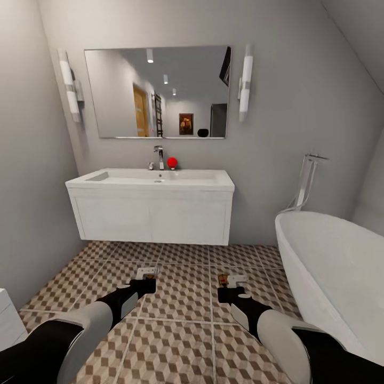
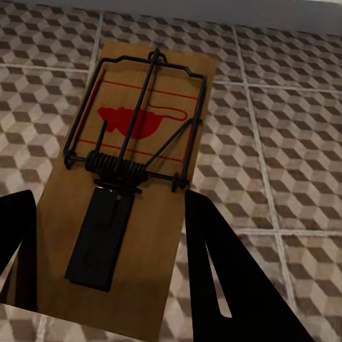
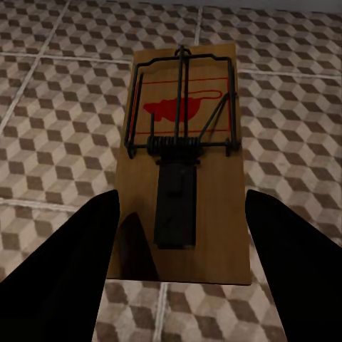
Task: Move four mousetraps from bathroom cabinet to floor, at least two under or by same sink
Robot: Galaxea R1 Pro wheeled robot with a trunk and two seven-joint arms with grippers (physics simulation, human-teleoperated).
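Observation:
I face the white bathroom sink (image 1: 154, 178), with both arms held low over the cube-patterned bathroom floor (image 1: 181, 320) in front of it. My left gripper (image 1: 145, 278) is shut on a mousetrap (image 1: 150, 276). In the left wrist view this mousetrap (image 2: 135, 164) is a brown board with a red mouse print and black wire, held between the black fingers (image 2: 214, 271) over the tiles. My right gripper (image 1: 230, 282) holds a second mousetrap (image 1: 224, 278). That mousetrap (image 3: 185, 142) sits between its fingers (image 3: 285, 249). The cabinet is in view.
The wall-hung vanity leaves open floor beneath it. A chrome faucet (image 1: 159, 157) and a red ball (image 1: 172, 162) stand on the basin. The white oval bathtub (image 1: 330, 266) fills the right side. A white fixture edge (image 1: 8, 320) shows at the lower left. Grey walls close in on the left.

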